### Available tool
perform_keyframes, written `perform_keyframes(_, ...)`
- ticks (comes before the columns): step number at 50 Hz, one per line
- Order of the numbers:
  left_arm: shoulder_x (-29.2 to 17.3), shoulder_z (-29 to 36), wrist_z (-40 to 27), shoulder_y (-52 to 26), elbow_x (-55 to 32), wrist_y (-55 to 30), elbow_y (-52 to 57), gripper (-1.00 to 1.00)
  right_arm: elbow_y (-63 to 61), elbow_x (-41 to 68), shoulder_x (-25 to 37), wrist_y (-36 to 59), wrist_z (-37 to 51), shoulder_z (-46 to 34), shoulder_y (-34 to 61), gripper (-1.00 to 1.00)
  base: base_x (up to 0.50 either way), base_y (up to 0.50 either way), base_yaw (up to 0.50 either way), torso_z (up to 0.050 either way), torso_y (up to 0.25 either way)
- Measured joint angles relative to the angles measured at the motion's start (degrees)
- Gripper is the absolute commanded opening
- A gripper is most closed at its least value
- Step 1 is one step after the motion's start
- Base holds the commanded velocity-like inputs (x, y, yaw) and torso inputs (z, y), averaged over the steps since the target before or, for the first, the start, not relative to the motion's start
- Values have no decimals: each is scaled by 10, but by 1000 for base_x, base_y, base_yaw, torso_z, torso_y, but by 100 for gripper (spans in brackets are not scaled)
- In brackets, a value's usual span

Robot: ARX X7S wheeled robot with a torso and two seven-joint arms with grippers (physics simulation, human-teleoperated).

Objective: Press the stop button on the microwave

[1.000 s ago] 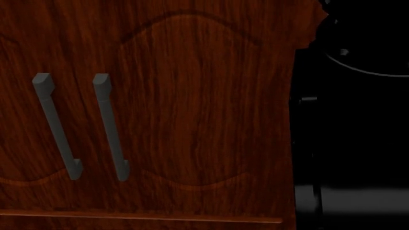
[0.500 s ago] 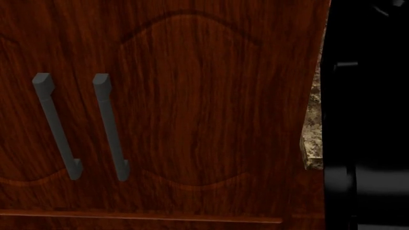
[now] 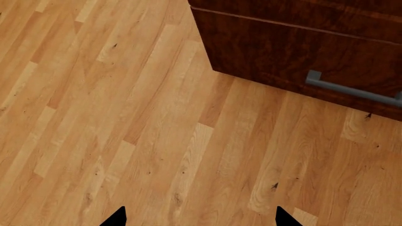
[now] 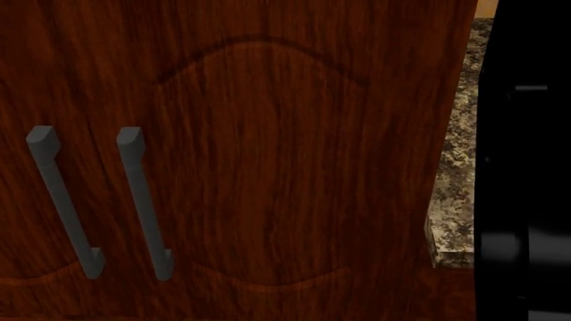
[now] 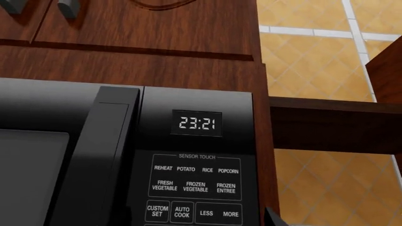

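Note:
The black microwave (image 5: pixel 119 141) fills the right wrist view, close up. Its display (image 5: pixel 197 123) reads 23:21. Below it is the touch panel (image 5: pixel 196 188) with rows from REHEAT down to CUSTOM SET, AUTO COOK, LESS and MORE. No stop button shows; the lower panel is cut off. My right gripper (image 5: pixel 195 223) faces the panel. Both fingertips show, set wide on either side of the panel. My left gripper (image 3: pixel 199 220) is open and empty over the wooden floor (image 3: pixel 125 117), far from the microwave.
A dark wood cabinet door (image 4: pixel 267 167) with two grey handles (image 4: pixel 143 200) fills the head view. A granite counter edge (image 4: pixel 450 200) and a black shape (image 4: pixel 526 167) are at its right. A dark drawer (image 3: pixel 301 47) with a grey handle (image 3: pixel 351 89) stands near the left gripper.
In the head view the handles have shifted down and a little left. The black shape at the right has moved further right, uncovering more granite counter.

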Motion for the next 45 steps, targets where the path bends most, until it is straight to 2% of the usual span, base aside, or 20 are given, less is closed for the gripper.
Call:
perform_keyframes(4, 0, -1, 0, 3, 0, 0, -1, 100, -3, 2, 3, 1, 0, -1, 1, 100, 250, -20, 0, 38, 34)
perform_keyframes(7, 0, -1, 0, 3, 0, 0, -1, 100, -4, 4, 5, 0, 1, -1, -1, 100, 427, -27, 0, 0, 0)
perform_keyframes(19, 0, 0, 0, 0, 0, 0, 0, 100, -7, 8, 12, -1, 3, -4, -10, 100, 0, 0, 0, 0, 0)
perform_keyframes(22, 0, -1, 0, 3, 0, 0, -1, 100, -9, 11, 13, -1, 1, -3, -11, 100, 496, -44, 0, 0, 0)
perform_keyframes(45, 0, 0, 0, 1, 0, 0, -1, 100, -16, 23, 19, 0, 1, -8, -20, 100, 0, 0, 0, 0, 0)
